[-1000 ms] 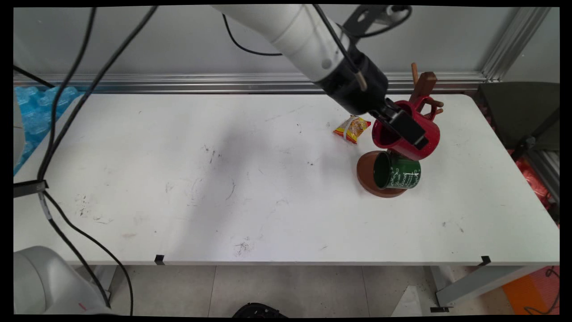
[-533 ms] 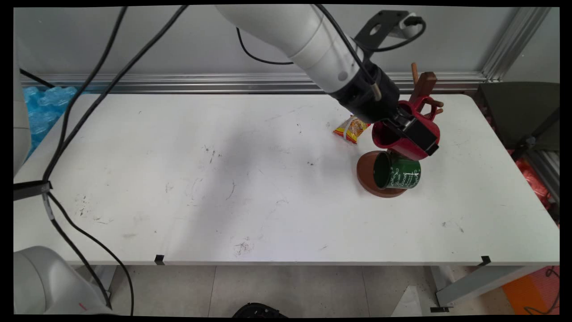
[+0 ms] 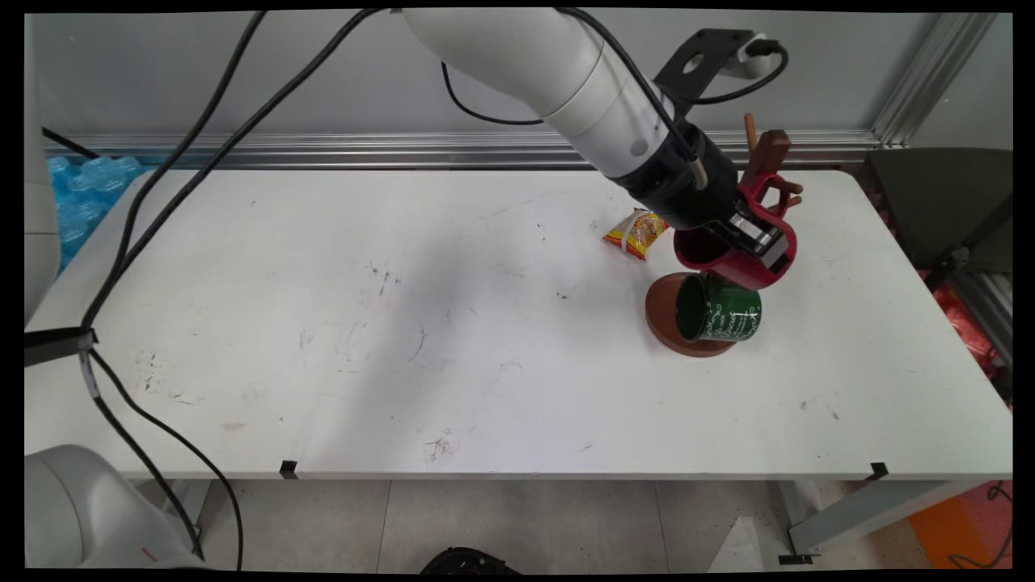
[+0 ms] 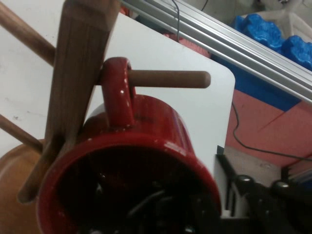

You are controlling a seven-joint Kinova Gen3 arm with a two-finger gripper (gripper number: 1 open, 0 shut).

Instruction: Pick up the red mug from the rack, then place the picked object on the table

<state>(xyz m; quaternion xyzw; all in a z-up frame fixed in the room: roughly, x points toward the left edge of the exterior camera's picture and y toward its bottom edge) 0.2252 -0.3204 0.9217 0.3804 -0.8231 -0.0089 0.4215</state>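
Gripper: the gripper (image 3: 756, 242) was clamped on the wall of the red mug (image 3: 732, 255), one finger inside the mug and one outside, at the far right of the table (image 3: 404, 323).
Red mug: it hung tipped on its side, mouth facing left and near, against the wooden mug stand (image 3: 768, 158). In the hand view its handle (image 4: 118, 90) was looped over a peg (image 4: 168, 78) of the stand, right beside the upright post (image 4: 78, 73).
What changed: over the last second the arm had moved the open gripper to the right, to the mug, and closed it; a second before, the mug hung in the same place on the stand, with the handle already on the peg.
Green mug: it (image 3: 718, 309) hung lower on the same stand, just below the red mug, mouth facing left, above the round brown base (image 3: 667, 315).
Snack packet: a yellow and red packet (image 3: 636, 233) lay on the table just left of the red mug, apart from it.
Elsewhere: black cables (image 3: 162, 186) hung across the left of the main view.
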